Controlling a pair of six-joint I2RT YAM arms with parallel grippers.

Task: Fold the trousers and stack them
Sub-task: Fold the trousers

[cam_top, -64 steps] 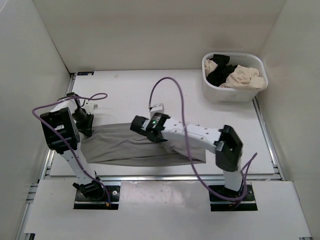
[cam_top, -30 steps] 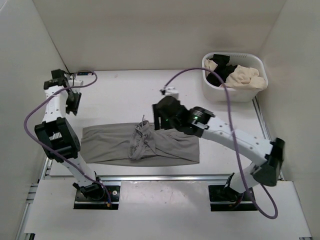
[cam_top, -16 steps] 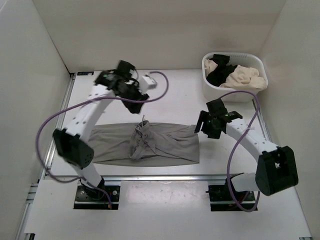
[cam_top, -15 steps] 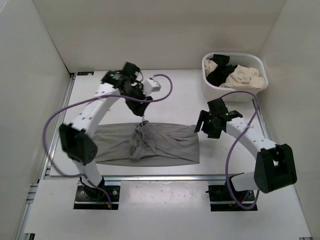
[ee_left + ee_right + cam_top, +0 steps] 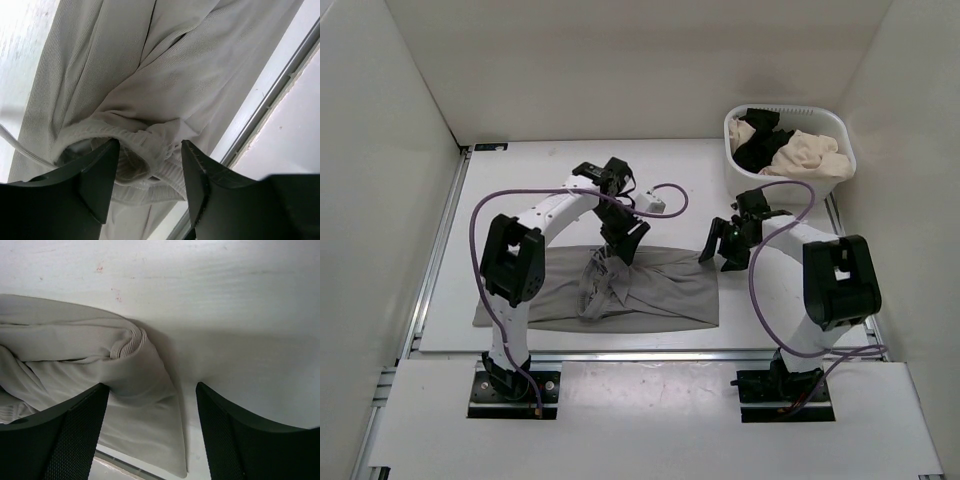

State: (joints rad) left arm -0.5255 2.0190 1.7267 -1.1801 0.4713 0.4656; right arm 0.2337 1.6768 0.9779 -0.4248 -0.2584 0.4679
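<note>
The grey trousers (image 5: 665, 288) lie folded in a long strip across the front of the table, their waistband (image 5: 595, 285) bunched up near the middle. My left gripper (image 5: 625, 240) hangs open over the strip's far edge; in the left wrist view the ribbed waistband (image 5: 145, 142) sits between its fingers (image 5: 100, 175), ungripped. At the strip's right end my right gripper (image 5: 720, 245) stands open. In the right wrist view the folded end of the trousers (image 5: 75, 345) lies below and left of the open gripper (image 5: 152, 430), with nothing held.
A white basket (image 5: 820, 185) holding cream and black garments stands at the back right. White table (image 5: 550, 185) surface lies behind the trousers. A metal rail (image 5: 620, 352) runs along the front edge, close to the trousers' near side. Walls enclose left, right and back.
My left arm swung from the left end across to the middle of the trousers, its jaws widening. My right arm drew back from the middle to the right end. The waistband stayed bunched.
</note>
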